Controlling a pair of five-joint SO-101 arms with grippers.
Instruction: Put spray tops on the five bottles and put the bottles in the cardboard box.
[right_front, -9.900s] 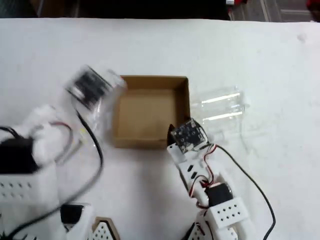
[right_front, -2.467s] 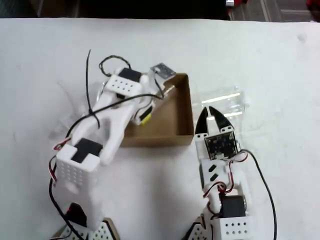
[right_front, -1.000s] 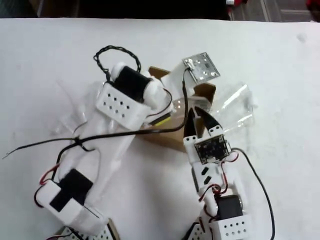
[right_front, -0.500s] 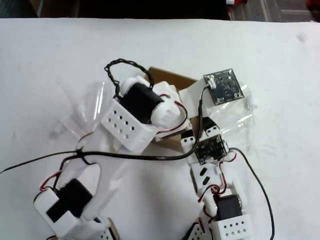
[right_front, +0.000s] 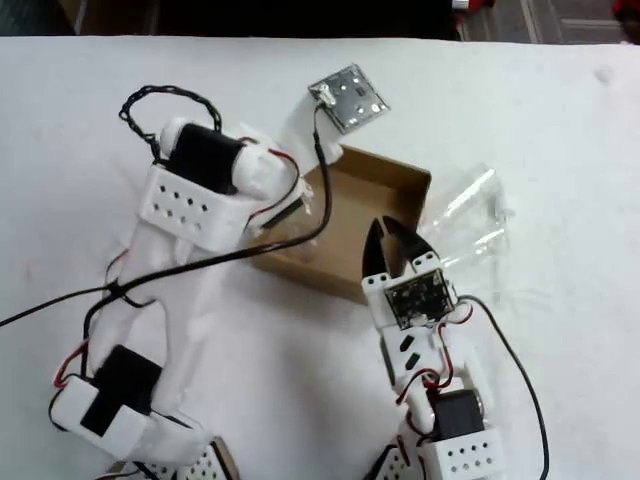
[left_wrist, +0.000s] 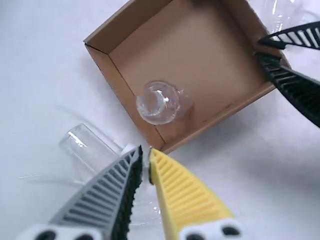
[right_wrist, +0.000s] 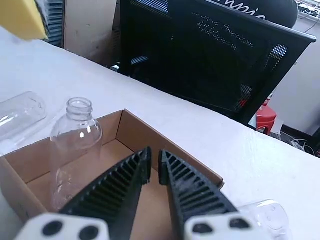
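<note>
The cardboard box (right_front: 372, 192) lies skewed mid-table. One clear bottle (left_wrist: 159, 102) stands upright inside it, its neck (right_wrist: 79, 106) bare. My left gripper (left_wrist: 146, 154), grey and yellow, hovers shut above the box's outer corner. A second clear bottle (left_wrist: 88, 145) lies on the table beside that corner. My right gripper (right_front: 383, 226), with black fingers, is open at the box's near wall, just above the rim (right_wrist: 155, 156). More clear bottles (right_front: 468, 215) lie to the right of the box. One of these bottles (right_wrist: 266, 214) lies close by the right gripper.
White table all around. The left arm (right_front: 195, 190) stretches across the box's left side, its cable (right_front: 200, 262) trailing over the table. A black mesh chair (right_wrist: 210, 55) stands beyond the far table edge. Open table lies at the far right.
The left arm has swung back from across the box toward the far left, uncovering the box and the right gripper. The box sits turned compared with earlier.
</note>
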